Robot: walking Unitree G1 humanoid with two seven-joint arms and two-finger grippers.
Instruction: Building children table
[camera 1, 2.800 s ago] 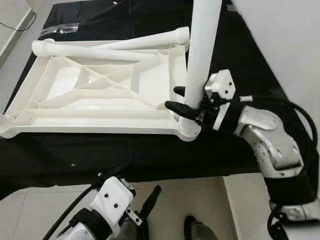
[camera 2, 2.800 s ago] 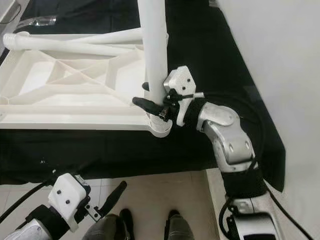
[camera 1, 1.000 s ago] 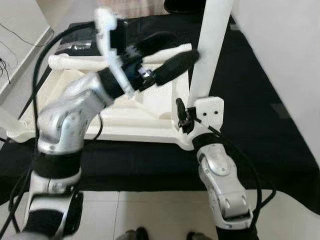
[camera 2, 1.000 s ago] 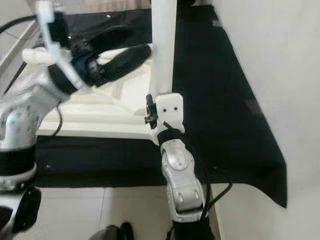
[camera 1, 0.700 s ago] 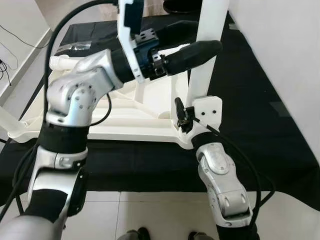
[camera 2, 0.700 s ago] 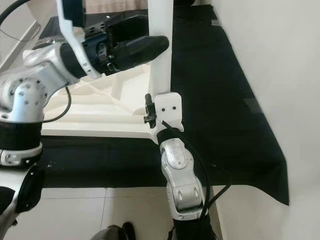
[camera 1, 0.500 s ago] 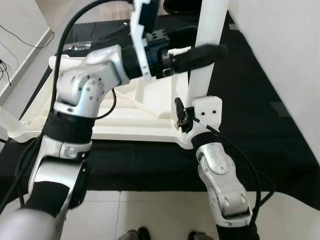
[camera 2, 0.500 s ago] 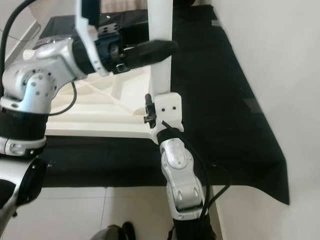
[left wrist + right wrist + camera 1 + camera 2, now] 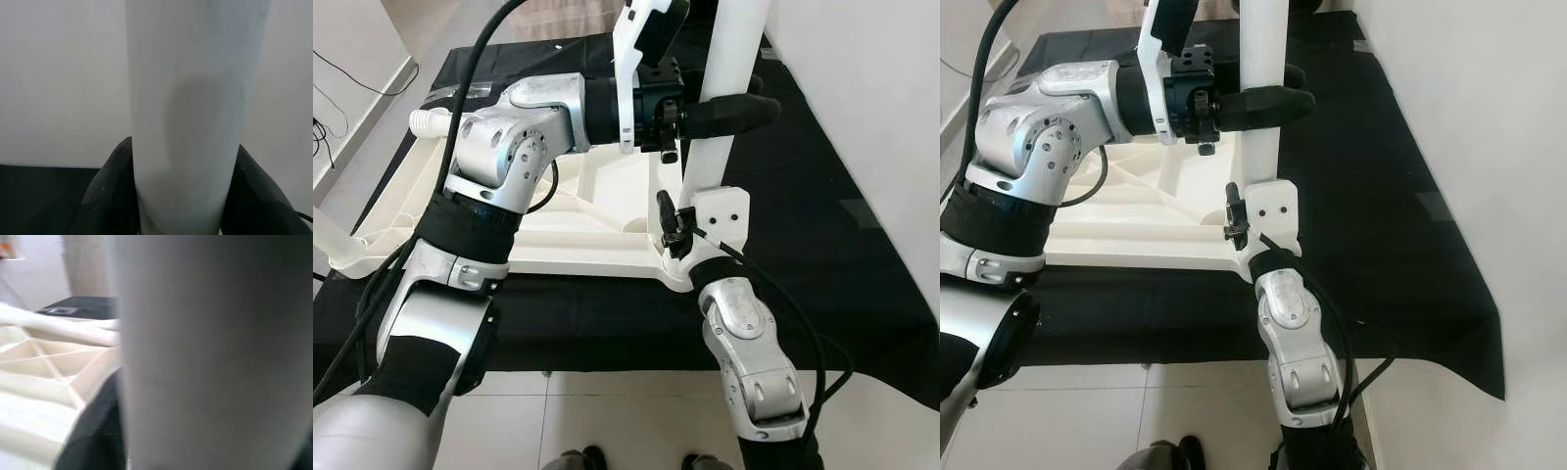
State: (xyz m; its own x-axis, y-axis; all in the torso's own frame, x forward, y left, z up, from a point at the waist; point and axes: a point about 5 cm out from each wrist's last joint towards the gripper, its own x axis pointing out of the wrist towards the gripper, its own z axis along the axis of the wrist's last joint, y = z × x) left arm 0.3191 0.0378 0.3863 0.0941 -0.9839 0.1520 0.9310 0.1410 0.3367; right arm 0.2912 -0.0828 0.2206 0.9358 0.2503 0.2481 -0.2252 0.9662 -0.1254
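I see the white tabletop (image 9: 568,211) lying upside down on a black cloth (image 9: 803,215), ribs facing up. One white leg (image 9: 720,108) stands upright in the near right corner socket of the tabletop. My left gripper (image 9: 724,113) reaches across from the left and clamps that leg partway up, one black finger on each side of it; the left wrist view shows the leg (image 9: 193,112) wedged between the two fingers (image 9: 112,191). My right gripper (image 9: 677,220) sits low at the base of the same leg, just above the socket, its wrist camera pressed close to the leg (image 9: 210,352), with the fingers around the leg as far as I can make out. More loose legs (image 9: 435,122) lie along the far edge of the tabletop.
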